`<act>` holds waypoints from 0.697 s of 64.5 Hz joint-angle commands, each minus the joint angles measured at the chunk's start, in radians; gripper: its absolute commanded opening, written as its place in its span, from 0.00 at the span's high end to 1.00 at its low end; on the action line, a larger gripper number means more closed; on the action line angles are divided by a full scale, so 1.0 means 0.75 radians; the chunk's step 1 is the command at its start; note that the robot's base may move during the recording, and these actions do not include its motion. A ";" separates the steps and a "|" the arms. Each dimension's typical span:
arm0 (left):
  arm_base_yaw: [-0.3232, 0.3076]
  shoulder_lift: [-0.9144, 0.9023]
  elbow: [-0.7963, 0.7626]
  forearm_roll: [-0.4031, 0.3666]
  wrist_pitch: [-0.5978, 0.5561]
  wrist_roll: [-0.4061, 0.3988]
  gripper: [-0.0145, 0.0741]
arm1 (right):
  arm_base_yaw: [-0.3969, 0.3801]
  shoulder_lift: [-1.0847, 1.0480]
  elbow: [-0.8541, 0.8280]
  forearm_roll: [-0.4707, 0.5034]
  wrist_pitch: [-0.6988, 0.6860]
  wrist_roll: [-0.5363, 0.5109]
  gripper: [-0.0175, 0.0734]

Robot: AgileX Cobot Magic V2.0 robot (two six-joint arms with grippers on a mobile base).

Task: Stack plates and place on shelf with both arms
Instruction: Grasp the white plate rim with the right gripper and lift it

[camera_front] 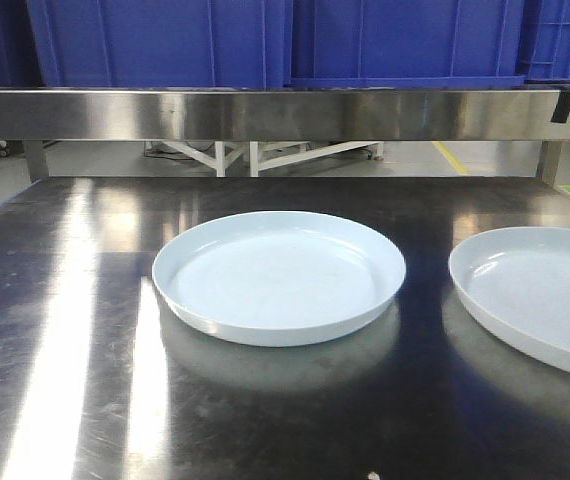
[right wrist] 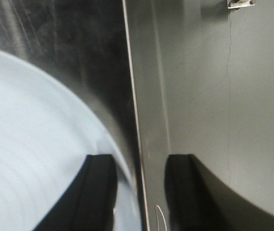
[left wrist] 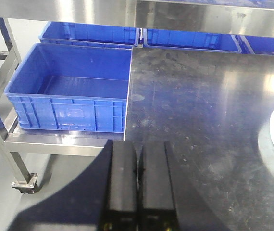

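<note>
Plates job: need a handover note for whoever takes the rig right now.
Left gripper: shut, empty, near the tabletop's left edge.
Right gripper: open, straddling the right plate rim at the table edge; contact unclear.
Center plate: flat on the tabletop, apart from the right plate.
Done: nothing. Plates unstacked, neither is on the shelf.
Left: grip, stack, lift both onto the shelf.

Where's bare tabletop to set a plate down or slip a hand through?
Widest bare patch: the tabletop left of the centre plate, out to the left edge. Bare strips also run behind both plates, up to the back edge, and along the near edge. Crowded: the narrow gap between the centre plate and the right plate.
</note>
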 commanded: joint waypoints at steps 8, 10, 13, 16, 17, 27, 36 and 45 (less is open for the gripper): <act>-0.010 0.009 -0.036 0.003 -0.100 -0.011 0.74 | -0.006 -0.022 -0.036 -0.018 -0.043 -0.017 0.55; -0.010 0.009 -0.036 0.003 -0.100 -0.011 0.74 | -0.006 -0.022 -0.036 -0.018 -0.043 -0.017 0.58; -0.010 0.009 -0.036 0.003 -0.100 -0.011 0.74 | -0.006 -0.022 -0.036 -0.018 -0.046 -0.017 0.64; -0.010 0.009 -0.036 0.003 -0.100 -0.011 0.74 | -0.006 -0.027 -0.036 -0.018 -0.047 -0.017 0.73; -0.010 0.009 -0.036 0.003 -0.100 -0.011 0.74 | -0.006 -0.027 -0.037 -0.018 -0.049 -0.017 0.76; -0.010 0.009 -0.036 0.003 -0.100 -0.011 0.74 | -0.006 -0.072 -0.062 -0.024 -0.073 -0.017 0.74; -0.010 0.009 -0.036 0.003 -0.100 -0.011 0.73 | -0.006 -0.164 -0.112 -0.027 -0.089 -0.017 0.74; -0.010 0.009 -0.036 0.003 -0.100 -0.011 0.74 | -0.006 -0.275 -0.163 -0.025 -0.129 -0.017 0.74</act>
